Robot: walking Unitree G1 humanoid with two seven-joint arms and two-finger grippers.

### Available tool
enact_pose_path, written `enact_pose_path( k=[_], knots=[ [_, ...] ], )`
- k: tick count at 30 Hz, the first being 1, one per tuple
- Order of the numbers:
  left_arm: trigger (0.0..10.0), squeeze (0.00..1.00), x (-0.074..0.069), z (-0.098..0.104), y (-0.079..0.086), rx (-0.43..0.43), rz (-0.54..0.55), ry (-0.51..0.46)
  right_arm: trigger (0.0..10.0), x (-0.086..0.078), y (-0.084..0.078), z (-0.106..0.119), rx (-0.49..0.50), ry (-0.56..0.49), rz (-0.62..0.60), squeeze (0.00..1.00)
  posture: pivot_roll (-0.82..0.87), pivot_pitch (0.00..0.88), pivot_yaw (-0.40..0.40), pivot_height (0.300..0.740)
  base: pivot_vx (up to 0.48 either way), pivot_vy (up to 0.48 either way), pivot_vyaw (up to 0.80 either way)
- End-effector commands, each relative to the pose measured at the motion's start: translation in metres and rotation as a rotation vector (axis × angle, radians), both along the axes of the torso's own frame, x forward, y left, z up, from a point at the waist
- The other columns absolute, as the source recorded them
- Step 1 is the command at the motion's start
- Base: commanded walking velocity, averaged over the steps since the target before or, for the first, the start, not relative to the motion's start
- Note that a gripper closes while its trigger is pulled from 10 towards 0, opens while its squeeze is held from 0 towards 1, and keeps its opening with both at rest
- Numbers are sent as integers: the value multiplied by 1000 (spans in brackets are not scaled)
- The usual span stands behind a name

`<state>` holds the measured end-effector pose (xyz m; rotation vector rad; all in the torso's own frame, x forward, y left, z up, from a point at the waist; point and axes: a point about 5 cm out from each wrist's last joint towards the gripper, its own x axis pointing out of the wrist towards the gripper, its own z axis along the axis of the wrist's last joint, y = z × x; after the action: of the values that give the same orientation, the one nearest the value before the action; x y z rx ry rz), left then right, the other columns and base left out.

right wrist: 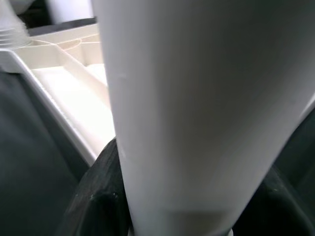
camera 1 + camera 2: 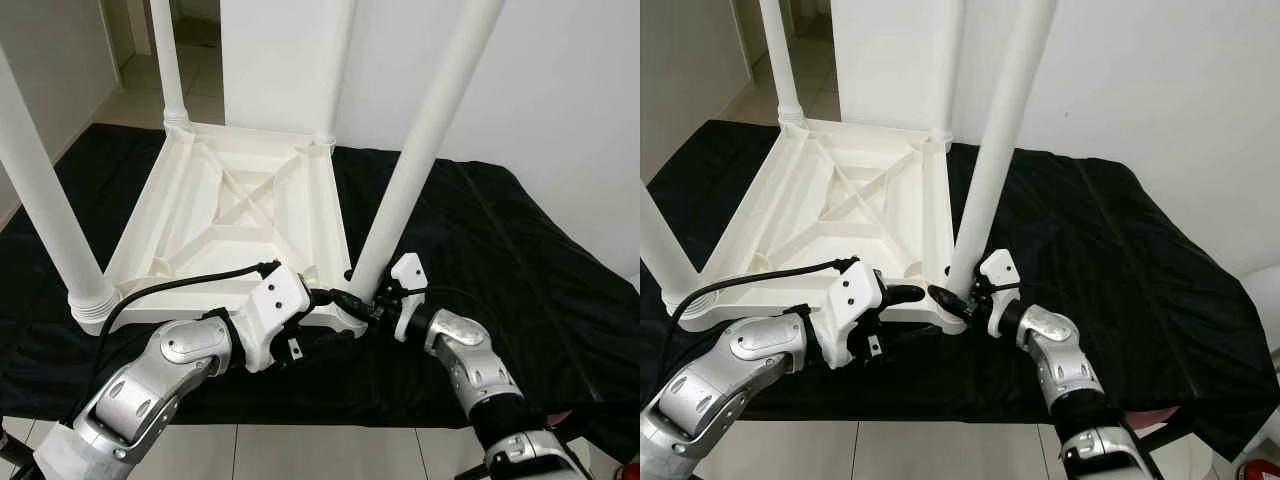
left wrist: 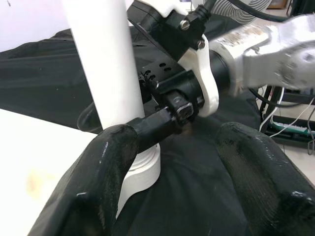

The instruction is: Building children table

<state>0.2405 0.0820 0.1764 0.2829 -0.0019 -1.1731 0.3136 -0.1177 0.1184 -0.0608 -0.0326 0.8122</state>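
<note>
A white children's table (image 2: 240, 205) lies upside down on a black cloth, with its legs pointing up. My right gripper (image 2: 366, 300) is shut on the near right leg (image 2: 420, 150) just above its ribbed base; in the right wrist view the leg (image 1: 187, 98) sits between both black fingers (image 1: 96, 201). My left gripper (image 2: 333, 315) stands open beside that same base, at the table's near corner. In the left wrist view its fingers (image 3: 98, 172) are spread wide, with the leg (image 3: 106, 73) and the right gripper's wrist (image 3: 197, 83) just ahead.
The black cloth (image 2: 500, 250) covers the work table to the right and front. The near left leg (image 2: 45, 210), the far left leg (image 2: 165, 60) and the far right leg (image 2: 340, 70) stand tall. A white wall (image 2: 560, 90) rises behind. Tiled floor (image 2: 300, 450) lies at the front edge.
</note>
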Motion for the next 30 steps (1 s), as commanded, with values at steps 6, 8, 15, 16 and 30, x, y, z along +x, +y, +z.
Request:
enact_pose_path(
  k=[6,8,15,16,30],
  knots=[
    [10000,0,-8,-2,-7,-1,-97,17,10000,-6,2,-11,7,59,-404,0,53,0,-104,740,0,0,0],
    [10000,0,-8,0,-8,-9,-97,22,10000,-10,4,-14,41,96,-492,0,59,0,-109,740,0,0,0],
    [10000,0,-9,0,-4,1,-92,20,10000,-21,13,-16,15,116,-633,0,57,0,-101,740,0,0,0],
    [10000,0,-8,0,-3,1,-86,21,10000,-23,15,-15,20,121,-650,0,57,0,-101,740,0,0,0],
    [10000,0,-4,5,-4,-4,-88,20,10000,-23,8,14,113,56,-558,1000,27,0,-80,740,0,0,0]
  ],
)
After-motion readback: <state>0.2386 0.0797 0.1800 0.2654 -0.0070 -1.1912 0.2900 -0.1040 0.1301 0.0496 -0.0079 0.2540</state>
